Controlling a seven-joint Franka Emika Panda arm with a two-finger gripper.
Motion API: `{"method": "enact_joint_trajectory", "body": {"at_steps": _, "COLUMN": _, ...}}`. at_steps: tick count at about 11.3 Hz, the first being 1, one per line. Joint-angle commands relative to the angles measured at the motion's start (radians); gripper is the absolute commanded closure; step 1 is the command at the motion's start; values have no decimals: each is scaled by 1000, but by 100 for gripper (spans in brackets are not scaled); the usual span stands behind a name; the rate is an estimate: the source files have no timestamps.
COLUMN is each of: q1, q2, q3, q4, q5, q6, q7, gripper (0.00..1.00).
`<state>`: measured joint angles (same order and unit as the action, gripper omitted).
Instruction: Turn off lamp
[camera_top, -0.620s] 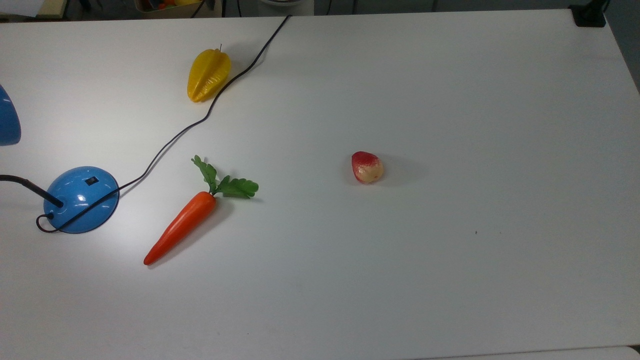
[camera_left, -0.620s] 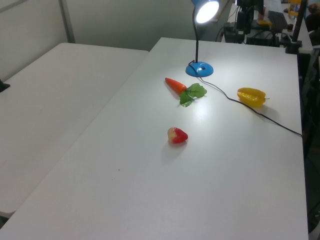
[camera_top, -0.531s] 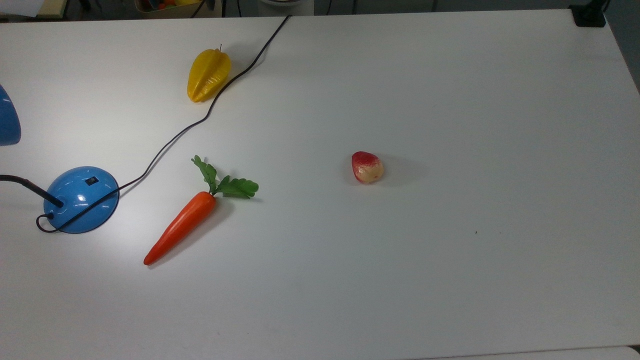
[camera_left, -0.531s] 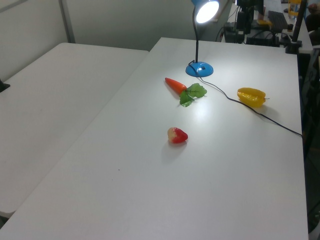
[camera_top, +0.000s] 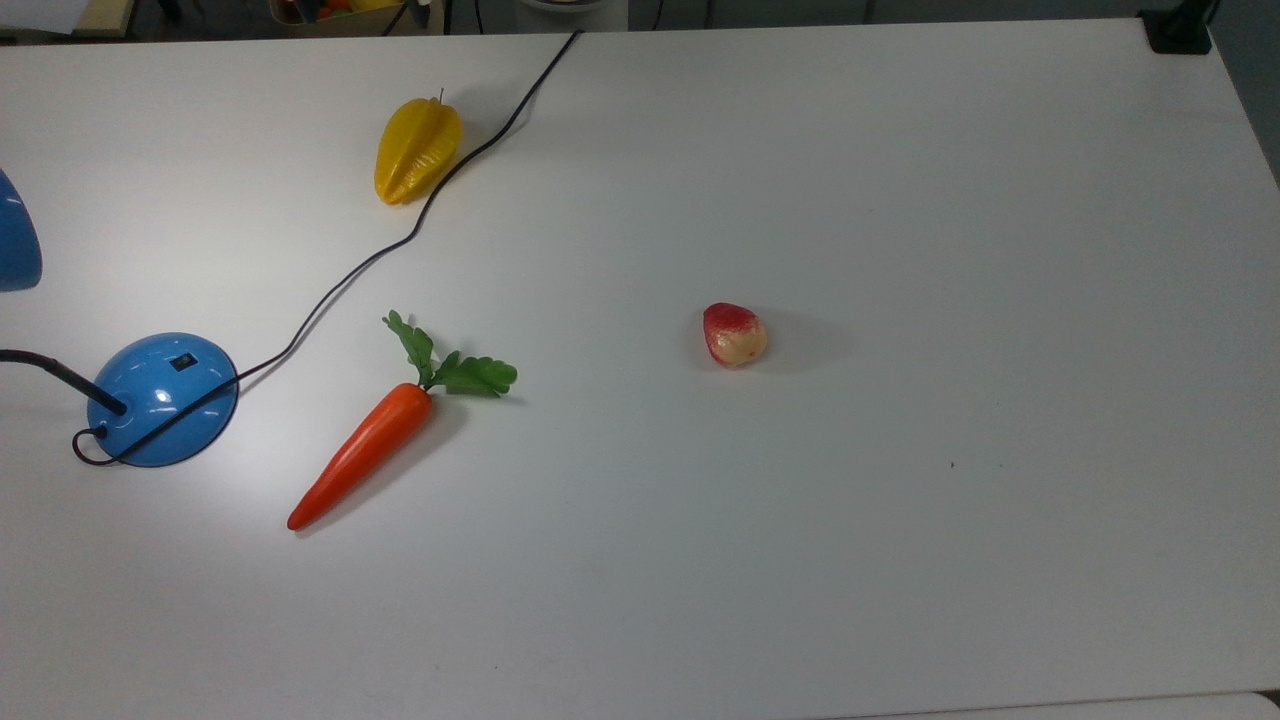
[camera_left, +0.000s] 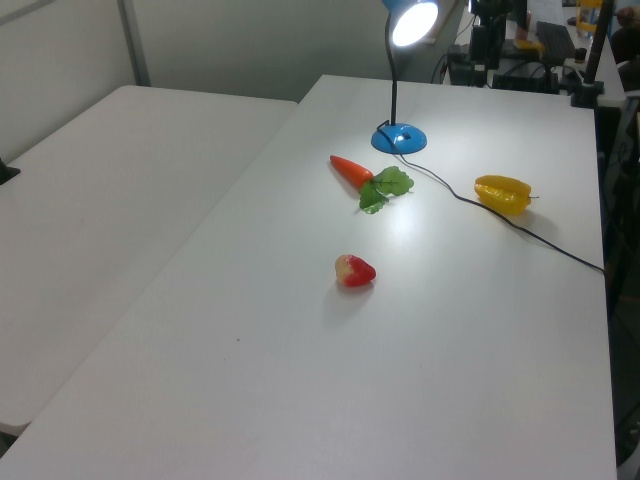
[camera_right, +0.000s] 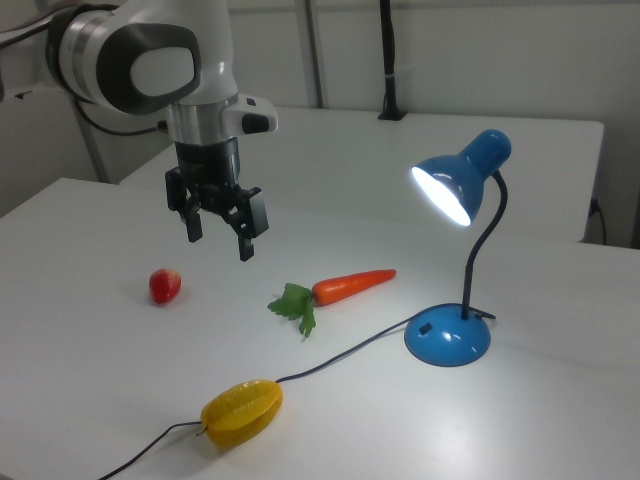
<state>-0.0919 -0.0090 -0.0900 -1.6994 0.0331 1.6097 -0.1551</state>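
Tool (camera_right: 218, 232) open above table (camera_right: 90, 380), well apart from lit lamp (camera_right: 455, 250).

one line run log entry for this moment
task: turn off lamp | lamp: lit | switch: untouched | gripper: open, empty, in the air between strawberry and carrot | step: approach pending

Table (camera_top: 900, 550): lamp (camera_top: 160, 400) at the top view's left edge. Carrot (camera_top: 365, 450) just right of lamp base. Starfruit (camera_top: 417, 150) behind carrot, touching the cord (camera_top: 340, 285), which runs from base past carrot leaves to table's far edge. Strawberry (camera_top: 734, 334) right of carrot, well apart. Gripper (camera_right: 220, 235) above table, in the right view between strawberry and carrot.
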Motion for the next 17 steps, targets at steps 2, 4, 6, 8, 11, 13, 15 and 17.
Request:
{"method": "enact_joint_trajectory", "body": {"at_steps": 2, "q1": -5, "q2": 29, "q3": -4, "q4": 23, "q5": 22, "q6": 7, "q7": -18, "gripper": 61}}
{"method": "enact_joint_trajectory", "body": {"at_steps": 4, "q1": -24, "q2": 27, "q3": -4, "q4": 21, "q5": 60, "q6": 51, "q7": 76, "gripper": 94}}
{"method": "enact_joint_trajectory", "body": {"at_steps": 6, "q1": -29, "q2": 27, "q3": -4, "q4": 12, "q5": 71, "q6": 105, "q7": 138, "gripper": 100}}
{"method": "enact_joint_trajectory", "body": {"at_steps": 8, "q1": -29, "q2": 26, "q3": -4, "q4": 4, "q5": 82, "q6": 178, "q7": 246, "gripper": 100}}
{"method": "enact_joint_trajectory", "body": {"at_steps": 11, "q1": -34, "q2": 40, "q3": -10, "q4": -9, "q5": 82, "q6": 313, "q7": 420, "gripper": 100}}
{"method": "enact_joint_trajectory", "body": {"at_steps": 13, "q1": -63, "q2": 52, "q3": -13, "q4": -40, "q5": 79, "q6": 436, "q7": 456, "gripper": 100}}
{"method": "enact_joint_trajectory", "body": {"at_steps": 15, "q1": -100, "q2": 76, "q3": -11, "q4": -104, "q5": 70, "q6": 591, "q7": 456, "gripper": 100}}
{"method": "enact_joint_trajectory", "body": {"at_steps": 17, "q1": -121, "q2": 102, "q3": -10, "q4": -155, "q5": 59, "q6": 724, "q7": 456, "gripper": 100}}
